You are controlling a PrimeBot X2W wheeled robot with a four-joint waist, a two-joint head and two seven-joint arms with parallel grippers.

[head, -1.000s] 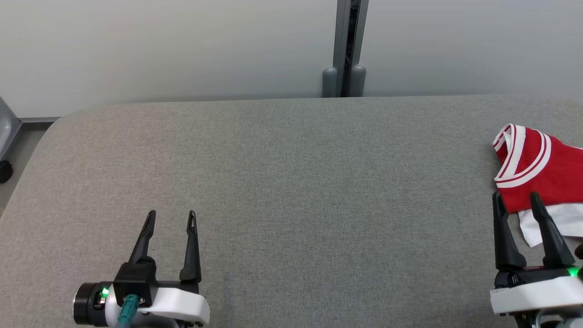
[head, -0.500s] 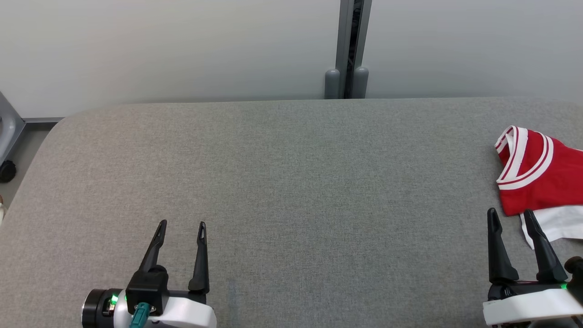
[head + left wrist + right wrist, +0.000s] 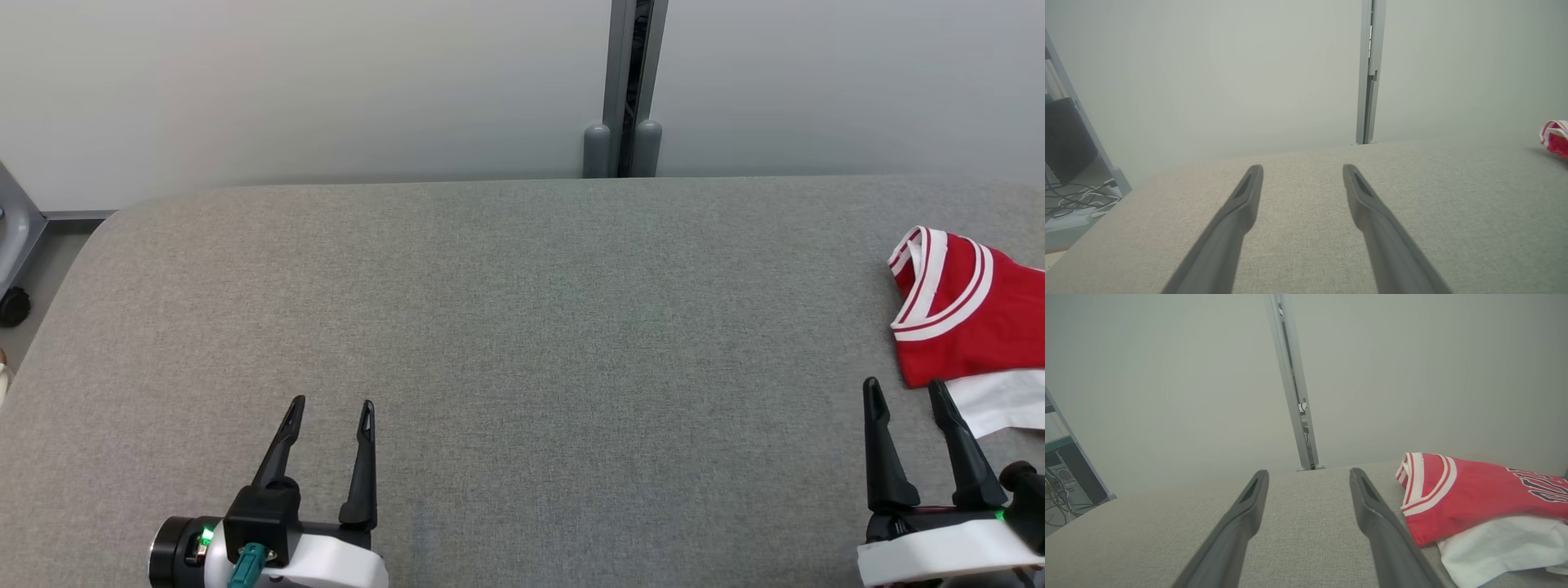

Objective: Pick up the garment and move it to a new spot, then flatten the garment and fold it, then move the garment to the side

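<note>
Red-and-white garment [image 3: 971, 318], bunched at right of bench [image 3: 522, 327], looks soft, light, floppy, so pinch its near layered edge; left pincer [image 3: 333, 402] and right pincer [image 3: 903, 384] gape empty.

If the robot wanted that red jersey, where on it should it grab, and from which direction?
Probably the near left corner of the red jersey, where its edge lies raised over the white fabric beneath. The open right end effector sits just before it, so come in low from the robot's side, one finger sliding under that edge.
</note>
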